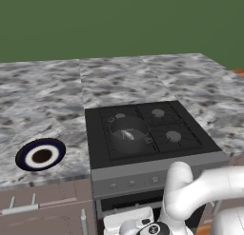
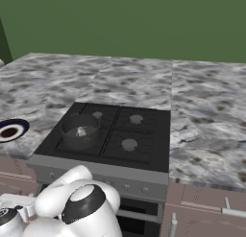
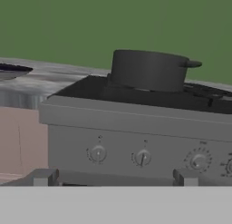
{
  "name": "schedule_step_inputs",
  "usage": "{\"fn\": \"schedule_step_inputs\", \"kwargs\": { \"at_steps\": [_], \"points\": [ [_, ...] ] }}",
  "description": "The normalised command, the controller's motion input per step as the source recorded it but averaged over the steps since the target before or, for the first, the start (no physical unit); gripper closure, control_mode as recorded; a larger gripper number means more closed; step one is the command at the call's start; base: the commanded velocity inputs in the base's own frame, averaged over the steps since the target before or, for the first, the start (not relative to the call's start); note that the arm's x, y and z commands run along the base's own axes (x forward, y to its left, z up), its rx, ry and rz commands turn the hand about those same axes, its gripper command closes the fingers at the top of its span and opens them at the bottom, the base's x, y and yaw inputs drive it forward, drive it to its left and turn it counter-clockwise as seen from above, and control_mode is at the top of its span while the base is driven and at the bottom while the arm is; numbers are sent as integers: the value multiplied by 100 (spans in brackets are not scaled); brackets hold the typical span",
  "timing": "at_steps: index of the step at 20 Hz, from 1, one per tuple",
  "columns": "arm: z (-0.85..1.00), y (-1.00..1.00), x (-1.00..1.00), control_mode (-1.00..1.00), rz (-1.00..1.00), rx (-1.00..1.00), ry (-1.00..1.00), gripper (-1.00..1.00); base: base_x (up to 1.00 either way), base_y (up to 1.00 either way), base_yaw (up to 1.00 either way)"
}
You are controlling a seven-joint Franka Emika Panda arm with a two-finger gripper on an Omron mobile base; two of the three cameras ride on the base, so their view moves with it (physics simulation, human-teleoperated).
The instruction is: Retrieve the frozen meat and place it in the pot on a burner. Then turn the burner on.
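Four burners sit under black grates on the cooktop (image 1: 190, 120), which is set into the marbled grey worktop (image 1: 43, 91). On the front-left burner (image 1: 127, 135) stands the pot (image 1: 127, 134), dark grey and low, with the frozen meat (image 2: 81, 132) lying inside it as a small pale lump. A dark-blue-rimmed plate (image 1: 40, 154) rests on the worktop, well to the left of the cooktop. Low in front of the stove, the hand (image 3: 113, 178) hangs spread wide and empty, its fingertips (image 3: 43, 177) level with the row of knobs (image 3: 142, 158), touching nothing.
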Motion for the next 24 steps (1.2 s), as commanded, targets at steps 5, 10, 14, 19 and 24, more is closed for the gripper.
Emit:
{"fn": "schedule_step_inputs", "kwargs": {
  "at_steps": [5,10,14,19,24],
  "points": [
    [-15,-1,0,-100,2,-2,0,-100,0,0,0],
    [-6,0,0,-100,0,-2,0,-100,0,0,0],
    [-5,0,7,-100,-1,0,0,-100,0,0,0],
    [-13,0,16,-100,0,-1,-3,-100,0,0,0],
    [0,1,11,-100,0,0,0,-100,0,0,0]
  ]
}}
